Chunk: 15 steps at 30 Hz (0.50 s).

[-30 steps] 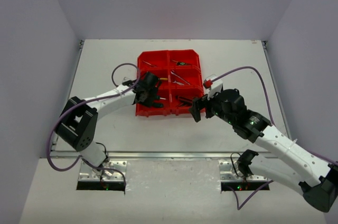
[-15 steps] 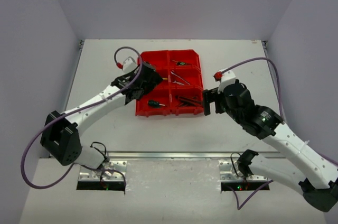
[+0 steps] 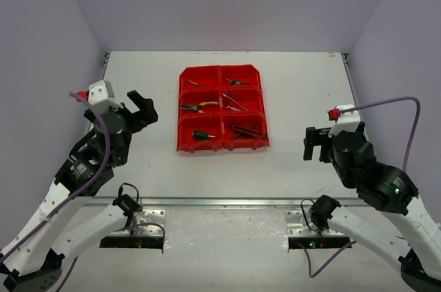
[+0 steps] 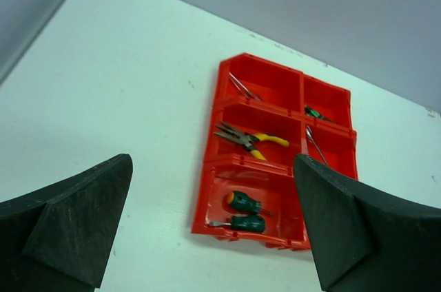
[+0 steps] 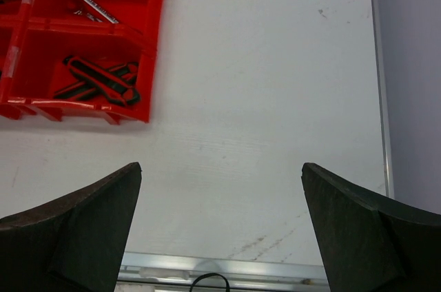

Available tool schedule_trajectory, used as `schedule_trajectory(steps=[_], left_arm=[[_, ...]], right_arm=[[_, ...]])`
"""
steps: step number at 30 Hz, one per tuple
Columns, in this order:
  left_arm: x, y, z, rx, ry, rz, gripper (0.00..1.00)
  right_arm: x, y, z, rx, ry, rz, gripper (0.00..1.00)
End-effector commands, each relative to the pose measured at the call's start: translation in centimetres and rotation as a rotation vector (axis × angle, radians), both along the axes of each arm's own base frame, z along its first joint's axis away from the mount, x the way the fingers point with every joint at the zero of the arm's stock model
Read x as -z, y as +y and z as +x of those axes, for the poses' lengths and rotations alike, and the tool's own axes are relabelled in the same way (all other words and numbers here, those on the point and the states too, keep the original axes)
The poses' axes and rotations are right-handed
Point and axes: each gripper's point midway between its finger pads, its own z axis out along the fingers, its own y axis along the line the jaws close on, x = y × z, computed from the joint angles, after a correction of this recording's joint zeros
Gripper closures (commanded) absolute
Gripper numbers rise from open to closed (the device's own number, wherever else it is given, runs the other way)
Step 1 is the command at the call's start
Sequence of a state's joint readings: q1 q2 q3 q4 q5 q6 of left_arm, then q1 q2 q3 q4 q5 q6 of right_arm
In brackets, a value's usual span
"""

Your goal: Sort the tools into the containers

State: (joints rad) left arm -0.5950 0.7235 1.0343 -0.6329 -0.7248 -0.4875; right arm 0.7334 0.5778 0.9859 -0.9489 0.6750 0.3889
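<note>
The red bin block point(image 3: 222, 146) stands mid-table, six compartments. Yellow/black pliers point(image 3: 196, 107) lie in the middle left one, green screwdrivers point(image 3: 201, 135) in the near left, red/black pliers point(image 3: 244, 130) in the near right, and silver wrenches point(image 3: 234, 102) in the middle right. My left gripper point(image 3: 141, 107) is open and empty, left of the bin and well apart. My right gripper point(image 3: 313, 144) is open and empty, right of the bin. The left wrist view shows the bin point(image 4: 207, 168), pliers point(image 4: 251, 139) and two screwdrivers point(image 4: 248, 213). The right wrist view shows the red/black pliers point(image 5: 100, 80).
Bare white table point(image 3: 138, 71) lies around the bin. Grey walls close the left, right and far sides. A metal rail point(image 3: 220, 202) runs along the near edge. The right wrist view shows bare table point(image 5: 262, 99) and the right edge strip point(image 5: 379, 99).
Both arms have pulled back from the bin and up, left arm leftward, right arm rightward. A green screwdriver the left gripper had covered now shows in the near left compartment.
</note>
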Motion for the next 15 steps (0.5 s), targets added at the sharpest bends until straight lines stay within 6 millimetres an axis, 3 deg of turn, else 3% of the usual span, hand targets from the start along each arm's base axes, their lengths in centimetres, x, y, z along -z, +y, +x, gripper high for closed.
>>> schedule_trajectory(steps=[1, 6, 15], left_arm=[[1.3, 1.8, -0.5, -0.034, -0.038, 0.099, 0.00], [0.4, 2.4, -2.3, 0.010, -0.159, 0.036, 0.00], [-0.1, 2.8, -3.4, 0.020, -0.236, -0.019, 0.00]], right_arm=[[0.7, -1.6, -1.2, 0.048, -0.009, 0.026, 0.01], [0.7, -3.0, -2.1, 0.076, -0.061, 0.047, 0.01], [0.9, -2.7, -1.8, 0.069, -0.071, 0.053, 0.01]])
